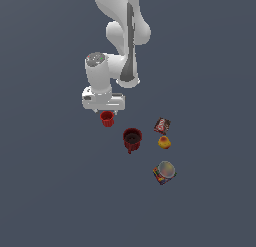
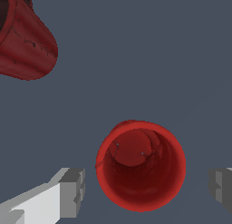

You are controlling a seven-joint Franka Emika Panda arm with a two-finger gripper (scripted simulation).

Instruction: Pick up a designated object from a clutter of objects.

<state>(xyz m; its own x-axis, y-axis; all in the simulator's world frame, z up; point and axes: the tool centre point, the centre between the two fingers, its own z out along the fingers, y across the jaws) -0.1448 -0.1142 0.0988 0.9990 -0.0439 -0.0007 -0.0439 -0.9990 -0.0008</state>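
Observation:
The designated object, a small bright red cup [image 1: 106, 118] [image 2: 141, 166], stands upright with its mouth up, directly below my gripper [image 1: 106, 112] [image 2: 147, 189]. The gripper is open: one finger [image 2: 72, 192] and the other finger [image 2: 220, 187] stand on either side of the cup, each with a gap to its rim. The rest of the clutter of objects lies toward the exterior view's right: a dark red mug [image 1: 132, 139] [image 2: 25, 39], a small red printed box [image 1: 162, 125], a yellow-orange rounded toy [image 1: 164, 142] and a multicoloured box [image 1: 164, 172] with a pale round thing over it.
The mug is the cup's nearest neighbour, a short way off toward the exterior view's lower right. Everything rests on a plain dark grey-blue floor [image 1: 50, 191]. The white arm [image 1: 120, 36] reaches down from the top of the exterior view.

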